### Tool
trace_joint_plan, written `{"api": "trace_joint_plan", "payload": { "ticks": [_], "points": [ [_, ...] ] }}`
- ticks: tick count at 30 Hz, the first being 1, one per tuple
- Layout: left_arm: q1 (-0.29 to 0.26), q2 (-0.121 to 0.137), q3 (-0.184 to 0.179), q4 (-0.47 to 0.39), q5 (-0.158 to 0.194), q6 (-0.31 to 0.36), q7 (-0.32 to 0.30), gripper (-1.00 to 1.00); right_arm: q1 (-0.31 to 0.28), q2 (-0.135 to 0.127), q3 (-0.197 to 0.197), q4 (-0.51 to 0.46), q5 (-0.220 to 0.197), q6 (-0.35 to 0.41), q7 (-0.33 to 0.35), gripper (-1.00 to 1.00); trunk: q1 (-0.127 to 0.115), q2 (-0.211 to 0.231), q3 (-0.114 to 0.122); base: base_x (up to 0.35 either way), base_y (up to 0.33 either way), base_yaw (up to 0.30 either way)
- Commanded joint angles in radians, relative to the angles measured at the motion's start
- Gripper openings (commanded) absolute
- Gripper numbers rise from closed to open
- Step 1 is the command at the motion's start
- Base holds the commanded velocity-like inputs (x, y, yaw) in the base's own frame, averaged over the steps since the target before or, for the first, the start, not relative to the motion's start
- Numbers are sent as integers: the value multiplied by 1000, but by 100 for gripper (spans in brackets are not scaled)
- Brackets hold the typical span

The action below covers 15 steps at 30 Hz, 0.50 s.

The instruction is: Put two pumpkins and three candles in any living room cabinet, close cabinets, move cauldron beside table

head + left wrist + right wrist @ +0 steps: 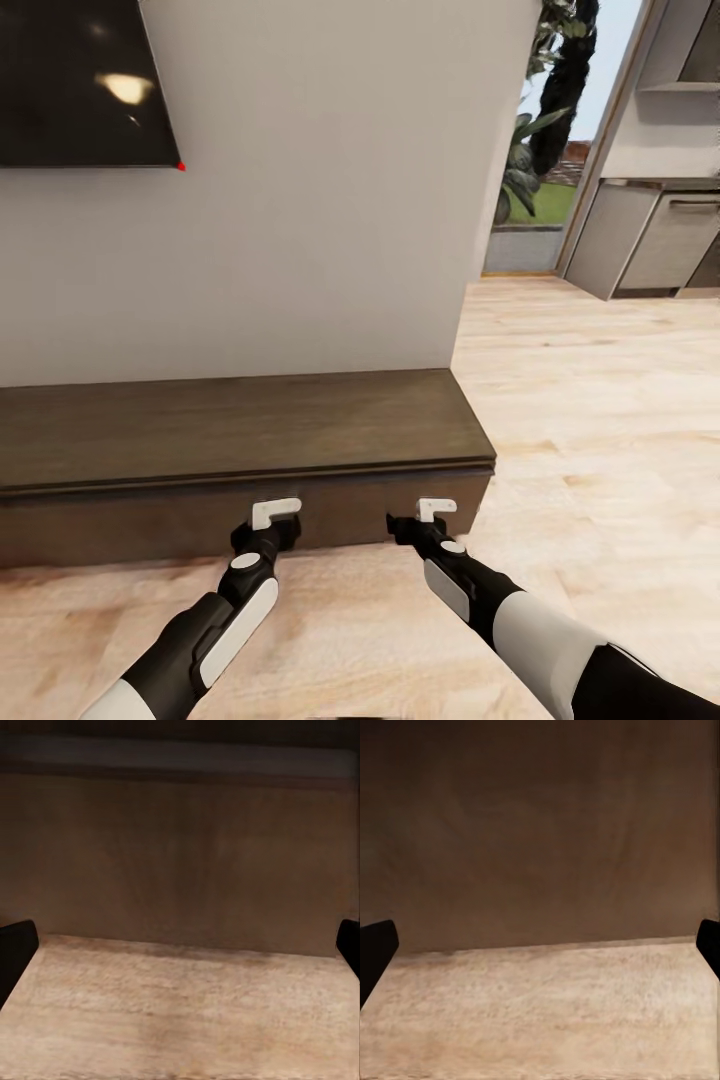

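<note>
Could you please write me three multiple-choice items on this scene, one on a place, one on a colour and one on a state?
1. Where do both grippers sit?
A. Above the cabinet's top
B. Low, before the cabinet's front
C. By the glass door

2. What colour is the long low wooden cabinet?
A. Dark brown
B. White
C. Pale grey

3. How does the cabinet's front stand?
A. One drawer pulled out
B. A door swung open
C. Closed, flush

Key:
1 B: the left gripper and the right gripper hang near the light wooden floor, facing the front panel.
2 A: the long low dark-brown wooden cabinet is dark against the white wall.
3 C: the head view shows the front unbroken, with no pale interior; both grippers' fingers are spread in the wrist views.
</note>
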Motion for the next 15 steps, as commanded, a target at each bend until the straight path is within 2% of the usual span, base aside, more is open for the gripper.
{"api": "trace_joint_plan", "payload": {
  "ticks": [1,9,15],
  "points": [
    [-1,1,-4,-2,5,3,8,100,-1,0,9,0,-10,-5,-5,100,-1,0,-1,-239,0,0],
    [-1,1,-4,-2,5,3,8,100,-1,0,9,0,-11,-4,-5,100,-1,0,-1,-235,0,0],
    [-1,1,-4,-2,5,3,8,100,-1,0,9,0,-10,-4,-5,100,-1,0,-1,-141,0,0]
  ]
}}
